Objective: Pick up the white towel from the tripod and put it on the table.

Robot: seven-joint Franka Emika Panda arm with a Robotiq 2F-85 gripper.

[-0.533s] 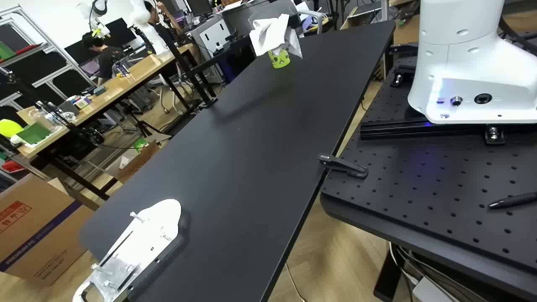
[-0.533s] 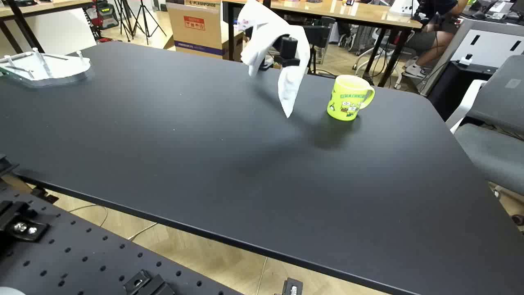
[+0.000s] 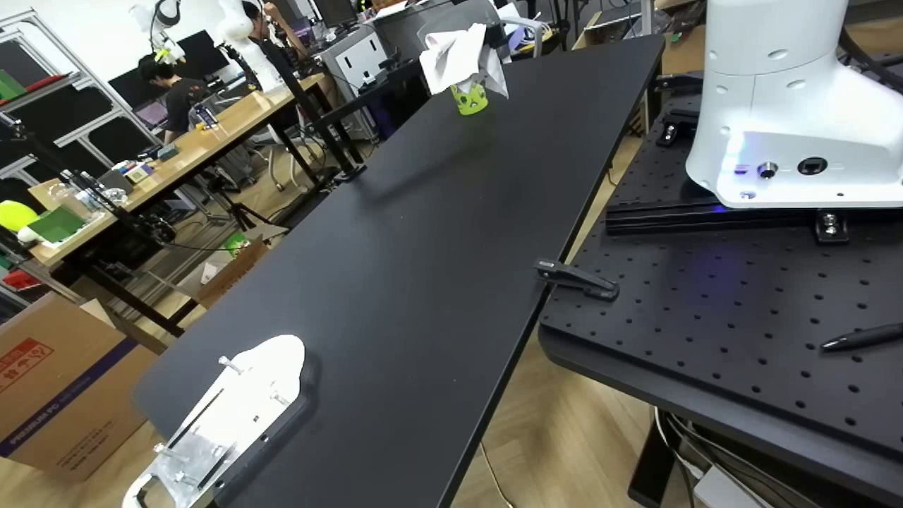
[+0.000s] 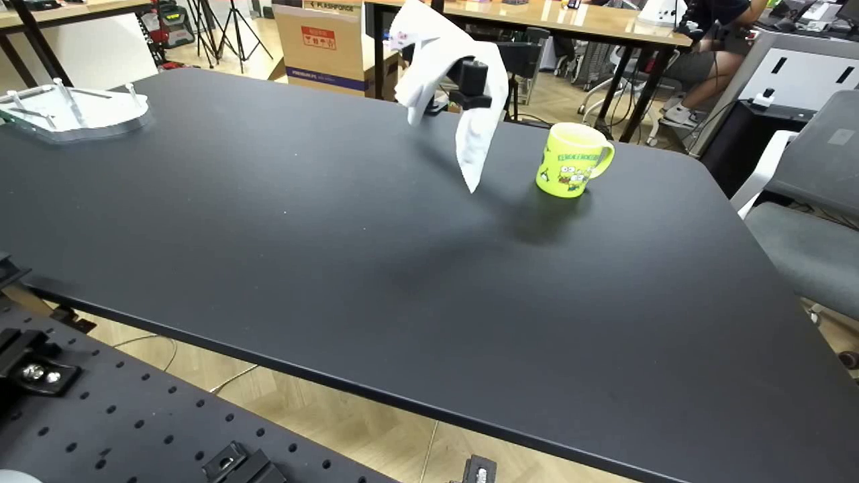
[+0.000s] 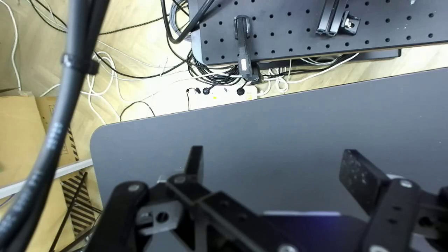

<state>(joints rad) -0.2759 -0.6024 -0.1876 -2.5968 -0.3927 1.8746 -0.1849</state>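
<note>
The white towel (image 4: 486, 87) hangs over the black head of the tripod (image 4: 473, 79), and its lower tip hangs above the table (image 4: 402, 268). It also shows in an exterior view (image 3: 455, 60), where it covers the upper part of a mug. In the wrist view my gripper (image 5: 273, 154) is open with nothing between its fingers. It is over the dark table (image 5: 259, 126). The towel and tripod are out of the wrist view. My gripper is outside both exterior views; only the white arm base (image 3: 776, 106) shows there.
A yellow-green mug (image 4: 570, 164) stands on the table near the towel. A white and clear rack-like object (image 3: 240, 402) lies at the opposite end. A perforated black board (image 3: 719, 310) adjoins the table across a gap. A thick cable (image 5: 59, 115) crosses the wrist view. A grey chair (image 4: 805, 221) stands beside the table.
</note>
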